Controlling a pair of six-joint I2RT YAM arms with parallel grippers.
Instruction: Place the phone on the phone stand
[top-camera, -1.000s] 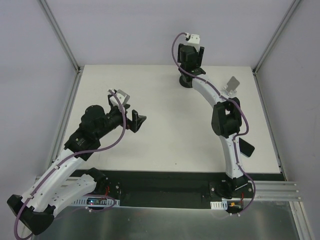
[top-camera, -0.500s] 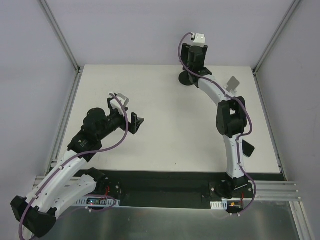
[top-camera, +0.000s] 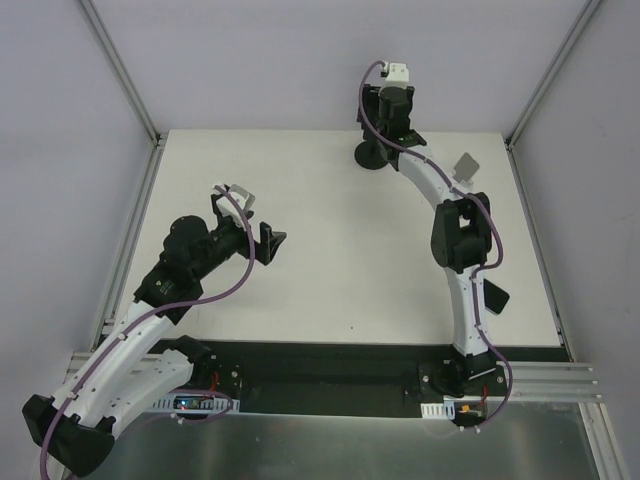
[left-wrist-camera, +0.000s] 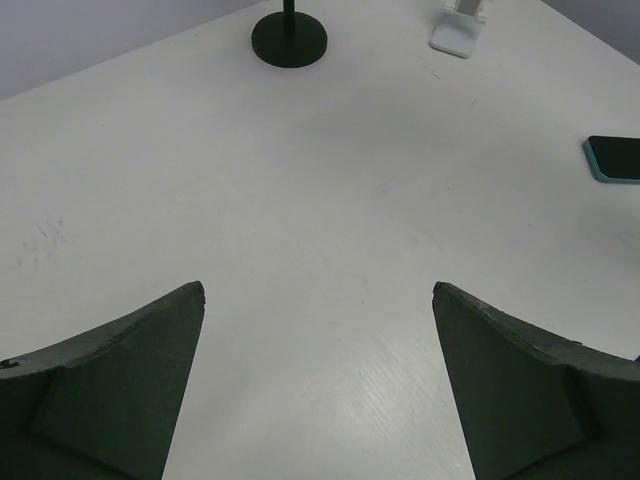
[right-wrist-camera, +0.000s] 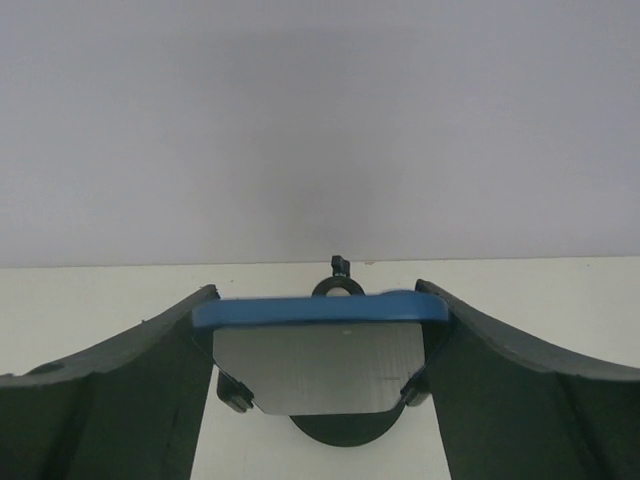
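Note:
In the right wrist view the phone (right-wrist-camera: 318, 352), dark screen with a blue rim, sits crosswise between my right gripper's (right-wrist-camera: 320, 315) fingers, which are letting go of its two ends. Right behind it stands the phone stand: its top ring (right-wrist-camera: 338, 284) shows over the rim, two small claws (right-wrist-camera: 236, 396) sit at the phone's lower corners, and the round base (right-wrist-camera: 340, 432) lies below. From above, my right gripper (top-camera: 388, 108) hovers over the stand's base (top-camera: 369, 157) at the table's back; the phone is hidden there. My left gripper (top-camera: 270, 243) is open and empty at mid-left.
A small silver stand (top-camera: 465, 168) stands at the back right and shows in the left wrist view (left-wrist-camera: 459, 28). A second dark phone (top-camera: 492, 297) lies right of the right arm and shows in the left wrist view (left-wrist-camera: 614, 158). Frame posts line the table edges.
My right gripper has shifted slightly back over the stand with the phone, and its arm has stretched. My left gripper has drawn slightly back toward its base.

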